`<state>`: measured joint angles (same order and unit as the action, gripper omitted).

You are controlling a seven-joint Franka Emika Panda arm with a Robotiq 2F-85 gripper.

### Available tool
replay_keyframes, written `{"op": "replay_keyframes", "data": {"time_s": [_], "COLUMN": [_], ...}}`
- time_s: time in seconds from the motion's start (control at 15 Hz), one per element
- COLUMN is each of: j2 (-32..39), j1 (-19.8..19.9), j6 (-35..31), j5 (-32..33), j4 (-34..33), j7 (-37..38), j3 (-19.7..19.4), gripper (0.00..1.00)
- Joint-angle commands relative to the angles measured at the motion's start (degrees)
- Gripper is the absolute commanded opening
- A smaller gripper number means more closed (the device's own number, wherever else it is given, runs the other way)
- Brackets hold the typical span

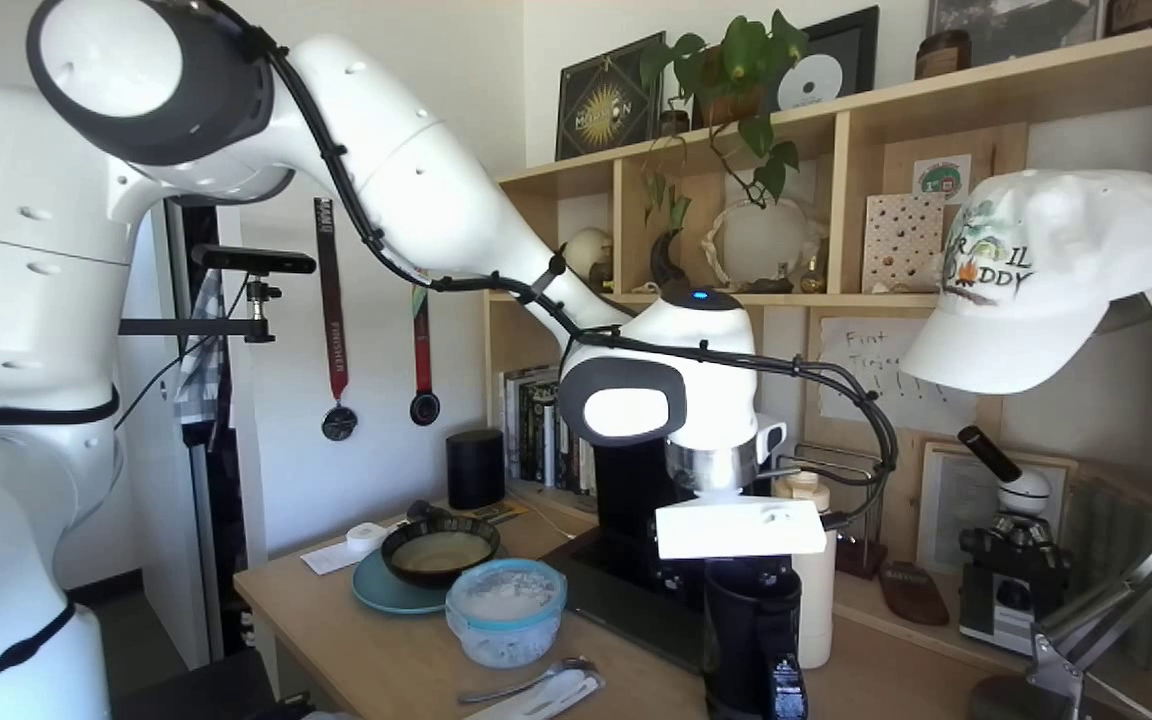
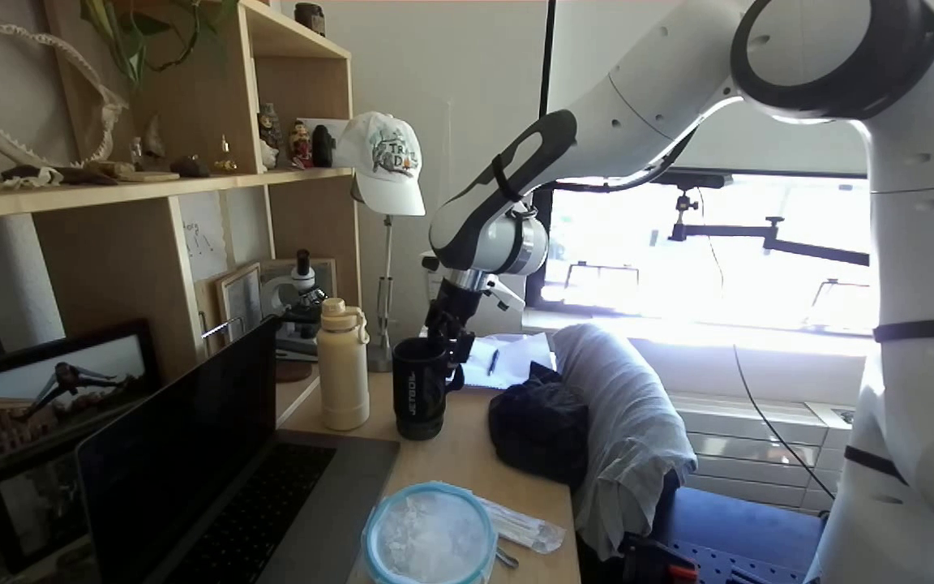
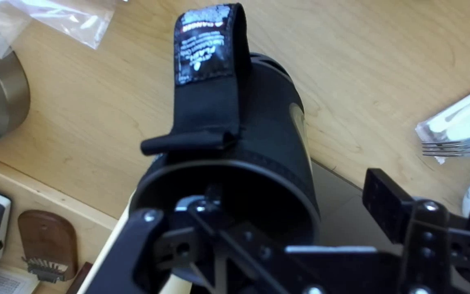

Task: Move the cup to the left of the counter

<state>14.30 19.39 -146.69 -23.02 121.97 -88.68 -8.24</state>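
black cup (image 2: 418, 389) is upright on the wooden desk (image 2: 459, 464), just beside the cream bottle (image 2: 343, 373), near the front corner of the laptop (image 2: 272, 499). jetboil lettering on its side, fabric strap handle on the side away from the bottle. gripper (image 3: 294, 200) is right at the cup's rim, fingers spread wide, nothing clamped. per the wrist view, one finger overlaps the cup's open mouth, the other sits well outside it, so the rim falls between them. can't tell if that first finger dips inside or sits just above, or if either one touches. in an exterior view a dark cloth bundle (image 2: 540, 426) lies near the cup by the desk's edge, white sheets (image 2: 524, 357) with a pen (image 2: 493, 362) behind it. round container (image 1: 508, 615) with a blue rim is near the laptop, wrapped cutlery (image 1: 561, 690) beside it. black bowl (image 1: 439, 550) rests on a teal plate (image 1: 381, 595); black cylinder (image 1: 476, 468) is near the books (image 1: 541, 425). microscope (image 1: 1011, 575) stands past the bottle, under the shelves (image 2: 110, 259). in both exterior views, white cap (image 1: 1056, 270) is perched on a jointed metal stand (image 2: 385, 300).
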Motion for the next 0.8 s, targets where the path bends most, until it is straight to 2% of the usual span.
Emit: {"op": "replay_keyframes", "data": {"time_s": [0.0, 0.47, 0.67, 0.73], "j2": [0.22, 0.07, -0.53, -1.18], "j1": [1.9, 2.0, 2.14, 2.13], "j6": [1.81, 1.67, 1.87, 2.02], "j5": [-2.41, -2.22, -2.52, -2.42], "j4": [-0.87, -0.35, 0.04, 0.26], "j7": [-1.58, -0.44, 0.21, 0.57], "j3": [1.47, 1.31, 1.17, 1.07], "gripper": [0.56, 0.05, 0.0, 0.05]}}
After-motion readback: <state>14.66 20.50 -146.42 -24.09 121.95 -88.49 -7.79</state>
